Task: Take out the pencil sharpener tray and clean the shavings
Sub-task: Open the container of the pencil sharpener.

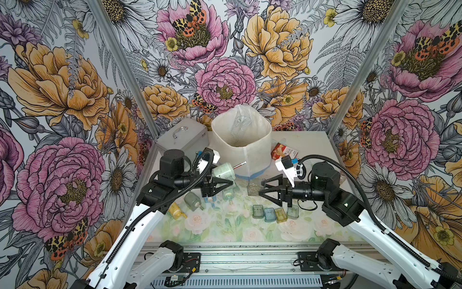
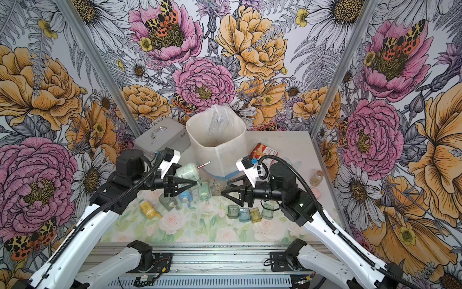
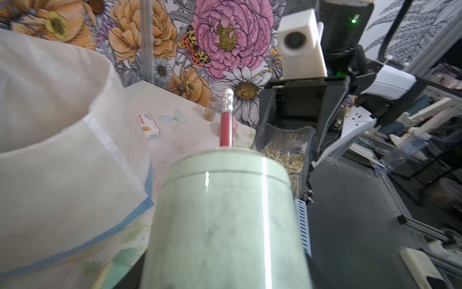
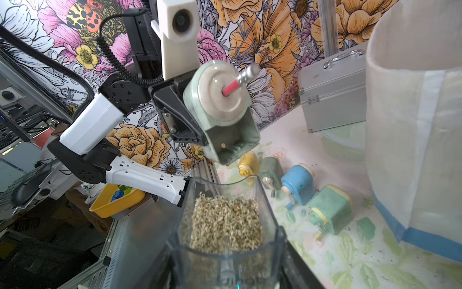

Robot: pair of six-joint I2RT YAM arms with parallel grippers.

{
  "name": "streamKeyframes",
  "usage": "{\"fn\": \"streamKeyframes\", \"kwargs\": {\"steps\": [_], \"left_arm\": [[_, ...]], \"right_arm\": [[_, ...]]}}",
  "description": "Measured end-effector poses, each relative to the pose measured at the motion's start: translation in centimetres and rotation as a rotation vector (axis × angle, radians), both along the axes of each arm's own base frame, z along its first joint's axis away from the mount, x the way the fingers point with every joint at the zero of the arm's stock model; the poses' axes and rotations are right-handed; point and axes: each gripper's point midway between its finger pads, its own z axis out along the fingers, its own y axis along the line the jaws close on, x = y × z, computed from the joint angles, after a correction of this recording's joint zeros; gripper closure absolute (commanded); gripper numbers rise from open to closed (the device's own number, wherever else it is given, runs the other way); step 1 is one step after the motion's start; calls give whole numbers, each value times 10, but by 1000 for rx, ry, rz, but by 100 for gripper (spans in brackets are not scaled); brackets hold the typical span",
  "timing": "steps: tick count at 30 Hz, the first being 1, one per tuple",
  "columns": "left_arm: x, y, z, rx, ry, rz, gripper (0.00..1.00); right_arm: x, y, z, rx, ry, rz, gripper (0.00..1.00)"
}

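Note:
In both top views my left gripper (image 1: 231, 184) is shut on a pale green pencil sharpener (image 1: 223, 170) and holds it raised in front of the bin. A red pencil stub (image 1: 238, 165) sticks out of it. The sharpener (image 3: 225, 220) fills the left wrist view and hides the jaws there. My right gripper (image 1: 261, 188) is shut on the clear tray (image 1: 253, 190), held level just right of the sharpener. The tray (image 4: 268, 207) is heaped with tan shavings (image 4: 225, 222). The sharpener's tray slot (image 4: 232, 147) faces the right gripper and is empty.
A tall white bin (image 1: 241, 140) stands behind both grippers, a metal case (image 1: 181, 136) to its left, a red box (image 1: 285, 150) to its right. Several other sharpeners (image 1: 192, 200) lie below the left gripper. Several empty trays (image 1: 269, 214) sit in a row below the right.

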Motion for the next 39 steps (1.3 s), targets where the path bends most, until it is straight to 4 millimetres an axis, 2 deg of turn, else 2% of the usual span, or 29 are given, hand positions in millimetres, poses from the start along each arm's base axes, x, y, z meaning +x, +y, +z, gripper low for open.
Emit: {"fn": "streamKeyframes", "kwargs": {"steps": [8, 15, 23, 28, 35, 39], "left_arm": [[32, 30, 4, 32, -108, 279, 100], [61, 57, -2, 75, -107, 494, 100], [93, 109, -14, 138, -93, 819, 100], [102, 137, -22, 153, -71, 965, 100], [107, 150, -22, 141, -55, 1032, 100], [109, 150, -24, 140, -45, 1037, 100]], "right_arm": [[23, 11, 4, -16, 24, -12, 53], [39, 22, 23, -4, 12, -10, 55], [60, 32, 35, 0, 9, -21, 56], [72, 40, 42, 3, 11, -22, 56], [98, 51, 59, 26, 44, -47, 57], [112, 57, 60, 32, 85, -64, 57]]}}
